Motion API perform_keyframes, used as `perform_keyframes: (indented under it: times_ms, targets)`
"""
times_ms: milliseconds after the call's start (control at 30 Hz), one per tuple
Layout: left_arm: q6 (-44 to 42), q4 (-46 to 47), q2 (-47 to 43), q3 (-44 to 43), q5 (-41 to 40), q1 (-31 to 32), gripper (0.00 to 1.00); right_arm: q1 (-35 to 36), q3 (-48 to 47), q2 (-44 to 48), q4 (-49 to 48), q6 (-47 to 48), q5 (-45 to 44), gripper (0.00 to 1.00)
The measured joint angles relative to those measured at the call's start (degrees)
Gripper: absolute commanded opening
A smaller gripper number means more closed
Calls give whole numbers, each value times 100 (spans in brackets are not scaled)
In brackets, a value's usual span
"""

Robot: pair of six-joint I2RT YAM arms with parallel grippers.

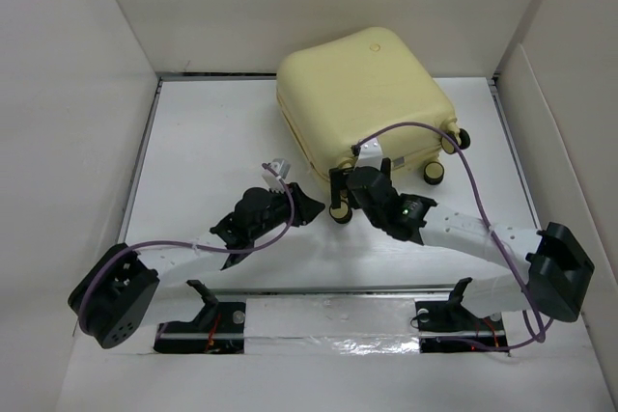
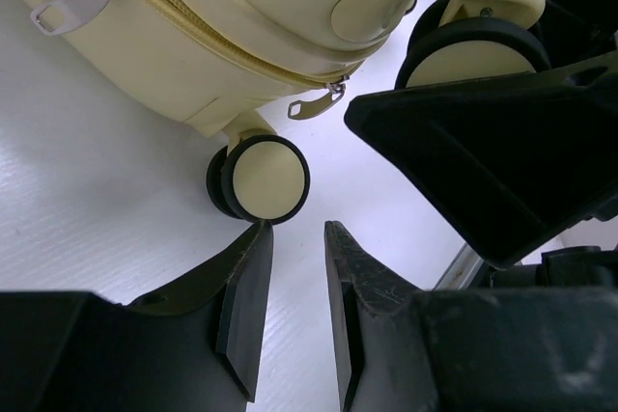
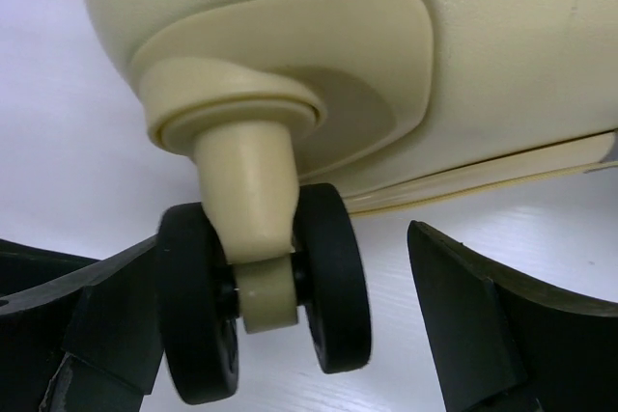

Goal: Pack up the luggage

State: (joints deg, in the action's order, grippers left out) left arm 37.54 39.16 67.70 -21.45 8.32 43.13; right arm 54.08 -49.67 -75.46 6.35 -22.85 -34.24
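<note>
The luggage (image 1: 362,98), a pale yellow hard-shell suitcase, lies closed at the back middle of the table, wheels toward the arms. In the left wrist view its zipper line (image 2: 217,41) runs shut, with metal pulls hanging. My right gripper (image 1: 359,176) is open wide around a twin black caster wheel (image 3: 261,306); that wheel sits close to the left finger (image 3: 106,306) and apart from the right finger (image 3: 483,306). My left gripper (image 2: 297,229) stands open by a narrow gap with nothing in it, just short of another wheel (image 2: 266,178).
White walls (image 1: 77,94) close in the table on the left, back and right. Two more wheels (image 1: 435,173) stick out at the suitcase's right corner. A purple cable (image 1: 463,161) arcs over the right arm. Silver tape (image 1: 328,344) lines the near edge.
</note>
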Motion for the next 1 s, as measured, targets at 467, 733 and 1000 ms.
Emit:
perform_keyframes:
  times_ms: [467, 733, 1000]
  targets:
    - [-131, 267, 243, 0, 66, 0, 26, 0, -474, 20, 601, 461, -227, 84]
    - [-133, 448, 356, 0, 98, 0, 26, 2, -673, -216, 815, 678, -28, 38]
    - [-234, 529, 787, -181, -181, 509, 34, 85, -1150, -452, 1482, 970, -146, 0]
